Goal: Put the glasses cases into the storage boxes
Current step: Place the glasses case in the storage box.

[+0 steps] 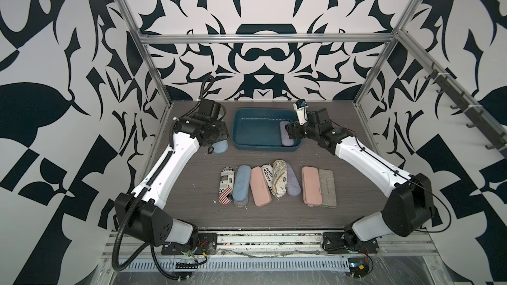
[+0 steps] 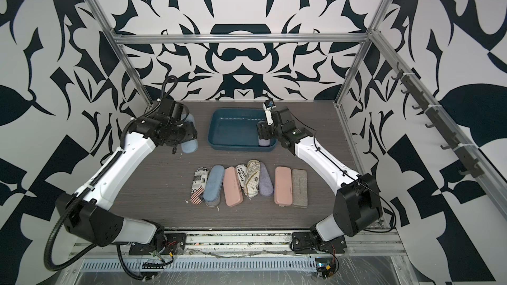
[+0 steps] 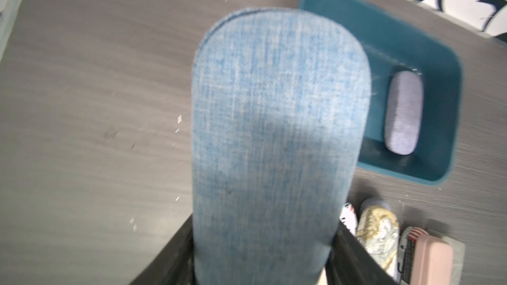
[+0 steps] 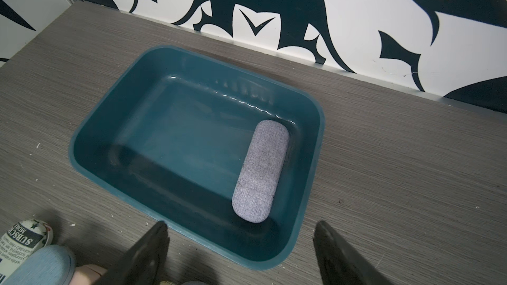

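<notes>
Denim-blue next. Carrying light blue case (image 3: pixel 274 132), pinched across its width in left gripper (image 3: pixel 263 259), seemingly lifted off table (image 1: pixel 192 182), just beside storage tray (image 1: pixel 260 147) but not yet over it. Hovering right gripper (image 4: pixel 241 226) spread wide and empty above tray's opposite end, over lavender case (image 4: pixel 259 171) lying flat inside along that end wall. Reads as transport step, early in task, with row of cases (image 1: pixel 260 186) waiting at table front. Next: swing over rim, align parallel to lavender case, lower to tray floor, then let go. Worth backing right arm (image 1: pixel 365 157) off first to avoid clash.
</notes>
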Available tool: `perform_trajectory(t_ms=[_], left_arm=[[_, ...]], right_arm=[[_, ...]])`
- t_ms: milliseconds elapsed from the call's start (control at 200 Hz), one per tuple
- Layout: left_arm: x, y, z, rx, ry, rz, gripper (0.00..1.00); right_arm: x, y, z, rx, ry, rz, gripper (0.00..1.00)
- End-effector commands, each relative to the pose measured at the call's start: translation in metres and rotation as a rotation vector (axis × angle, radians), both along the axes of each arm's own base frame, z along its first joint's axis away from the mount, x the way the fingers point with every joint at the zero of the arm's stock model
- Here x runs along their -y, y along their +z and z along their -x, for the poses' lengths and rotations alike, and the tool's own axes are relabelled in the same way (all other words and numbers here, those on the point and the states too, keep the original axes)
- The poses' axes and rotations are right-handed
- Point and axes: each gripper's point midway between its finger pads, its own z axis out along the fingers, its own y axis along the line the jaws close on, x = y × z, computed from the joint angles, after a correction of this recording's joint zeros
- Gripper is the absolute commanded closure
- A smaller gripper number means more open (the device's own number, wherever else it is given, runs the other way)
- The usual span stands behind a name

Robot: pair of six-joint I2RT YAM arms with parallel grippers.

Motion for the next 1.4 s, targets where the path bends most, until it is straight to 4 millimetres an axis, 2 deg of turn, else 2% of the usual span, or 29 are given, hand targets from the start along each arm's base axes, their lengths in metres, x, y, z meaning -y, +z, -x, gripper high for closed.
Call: perform_trajectory(t_ms=[0, 250, 385, 600, 780, 940, 1125, 1395], left_arm=[[0.036, 0.001, -0.017, -0.001, -0.099, 0.025, 0.49], [0.11, -0.024, -0.074, -0.002, -0.194, 0.099, 0.49], [0.143, -0.042, -0.089, -0.026, -0.236, 0.109, 0.49], [0.179, -0.072, -0.109, -0.057, -0.257, 0.133, 0.49], [0.198, -0.093, -0.125, -0.069, -0.257, 0.158, 0.49], [0.211, -0.111, -0.13, -0.094, -0.26, 0.176, 0.49], [0.227, -0.127, -0.128, -0.119, -0.277, 0.183, 0.47], [0.239, -0.152, -0.124, -0.152, -0.282, 0.189, 0.48]], right_arm=[[0.005, 0.021, -0.005, 0.044, -0.032, -0.024, 0.14], [0.031, 0.034, -0.008, 0.082, -0.134, -0.011, 0.14], [0.043, 0.037, -0.009, 0.09, -0.178, -0.01, 0.14], [0.048, 0.032, -0.013, 0.077, -0.194, -0.016, 0.15], [0.047, 0.028, -0.014, 0.064, -0.189, -0.017, 0.15], [0.047, 0.024, -0.015, 0.053, -0.186, -0.015, 0.15], [0.046, 0.019, -0.017, 0.041, -0.181, -0.012, 0.15], [0.044, 0.015, -0.018, 0.03, -0.174, -0.015, 0.15]])
